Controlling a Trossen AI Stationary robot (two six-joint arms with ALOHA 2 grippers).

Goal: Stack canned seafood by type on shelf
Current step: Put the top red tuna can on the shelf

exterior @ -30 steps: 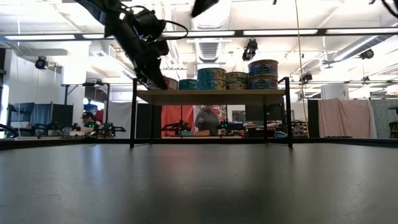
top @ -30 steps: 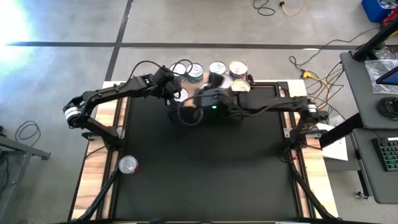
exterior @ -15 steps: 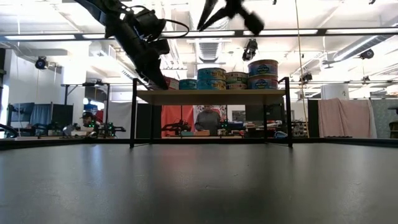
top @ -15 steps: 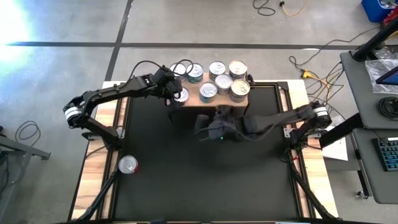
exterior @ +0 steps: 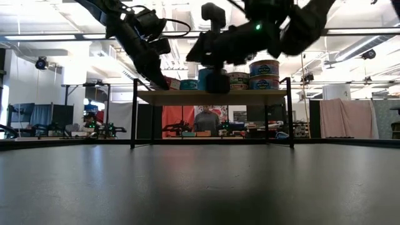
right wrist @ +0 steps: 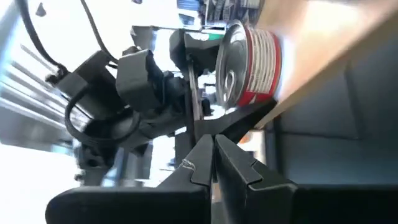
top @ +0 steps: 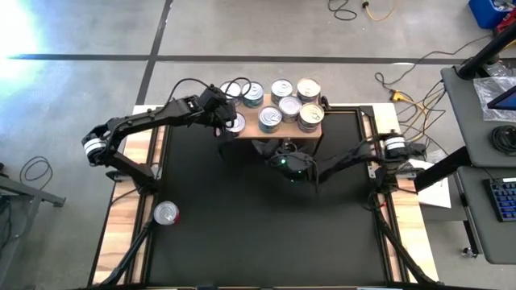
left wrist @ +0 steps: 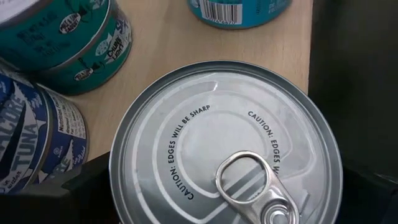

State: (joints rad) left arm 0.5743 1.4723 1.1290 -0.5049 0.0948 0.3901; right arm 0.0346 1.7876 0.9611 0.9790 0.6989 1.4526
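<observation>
The wood-topped shelf stands at the mat's far edge and carries several tins, some stacked in twos. My left gripper is at the shelf's left end, shut on a red-labelled tin with a silver pull-tab top. That tin stands on the wood top. My right gripper hangs shut and empty just in front of the shelf's near side. One more red tin stands on the black mat, near its left edge. My left gripper has the red-labelled tin between its two fingers, which stand at opposite sides of the side wall. It comes slanting down from above and the table's left. The tin is upright with its bottom on the shelf's left end.
Teal-labelled stacked tins and a blue tuna tin stand close to the held tin on the shelf. The black mat lies open toward the near edge. Cables lie on the floor behind the shelf. A person stands beyond the table.
My right gripper has drawn back from above the shelf's tins toward the table's near edge, then swung round and come down in front of the shelf. The tins it was above stay on the shelf.
</observation>
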